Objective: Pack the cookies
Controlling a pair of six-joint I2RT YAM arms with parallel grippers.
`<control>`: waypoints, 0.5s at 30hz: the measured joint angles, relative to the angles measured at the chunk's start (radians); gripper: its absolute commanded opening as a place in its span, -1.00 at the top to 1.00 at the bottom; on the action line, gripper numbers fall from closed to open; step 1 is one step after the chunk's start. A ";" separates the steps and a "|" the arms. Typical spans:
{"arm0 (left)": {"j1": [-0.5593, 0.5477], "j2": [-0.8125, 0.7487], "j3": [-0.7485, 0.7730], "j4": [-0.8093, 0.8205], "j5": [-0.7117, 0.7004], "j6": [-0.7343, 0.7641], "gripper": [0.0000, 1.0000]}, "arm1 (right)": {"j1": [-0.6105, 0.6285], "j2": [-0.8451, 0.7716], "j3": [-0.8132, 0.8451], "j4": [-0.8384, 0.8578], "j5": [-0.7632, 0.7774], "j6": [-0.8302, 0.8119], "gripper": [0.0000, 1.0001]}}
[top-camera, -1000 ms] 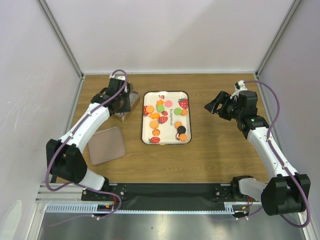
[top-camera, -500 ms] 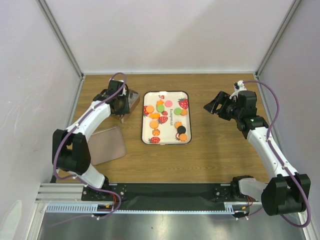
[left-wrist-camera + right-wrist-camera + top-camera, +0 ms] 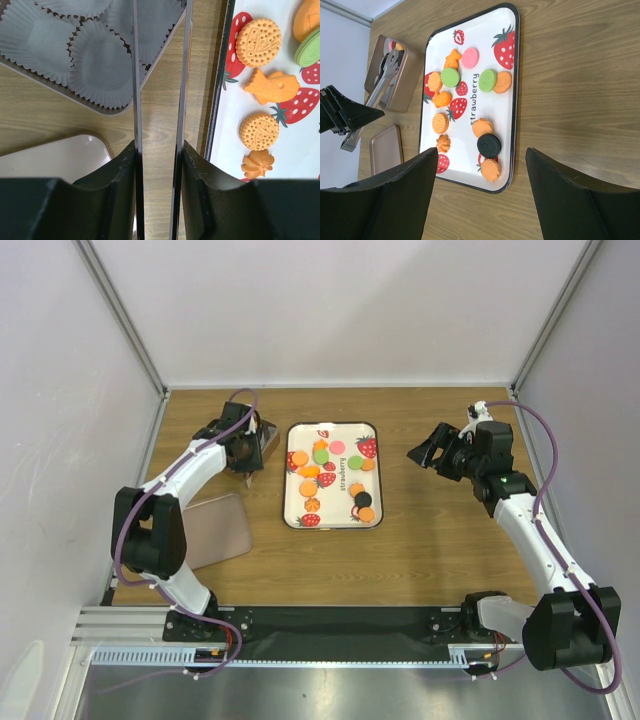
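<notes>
Several cookies (image 3: pixel 330 475) in orange, green, pink and black lie scattered on a white strawberry-print tray (image 3: pixel 331 424). My left gripper (image 3: pixel 243 448) hovers between that tray and a metal tin (image 3: pixel 265 440), shut on metal tongs (image 3: pixel 135 100) whose two blades run forward over the wood with nothing between them. In the left wrist view orange cookies (image 3: pixel 258 42) lie right of the blades. My right gripper (image 3: pixel 425 452) hangs open to the right of the tray, holding nothing. Its wrist view looks across at a black cookie (image 3: pixel 489 145).
The tin (image 3: pixel 95 65) holds white paper baking cups. Its lid (image 3: pixel 215 530) lies flat on the table at the near left. White walls enclose the wooden table on three sides.
The left arm's lower links have swung inward and up while its gripper stayed near the tin, shifting slightly. The right arm has not moved.
</notes>
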 measured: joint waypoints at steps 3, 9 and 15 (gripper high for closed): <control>0.000 0.002 0.000 0.002 0.003 0.000 0.18 | 0.000 0.000 0.000 0.000 0.000 0.000 -0.55; 0.000 0.002 0.000 0.005 0.004 0.001 0.07 | 0.000 0.000 0.000 0.000 0.000 0.000 -0.55; 0.000 0.002 0.000 0.007 0.005 0.001 0.03 | 0.000 0.000 0.000 0.000 0.000 0.000 -0.55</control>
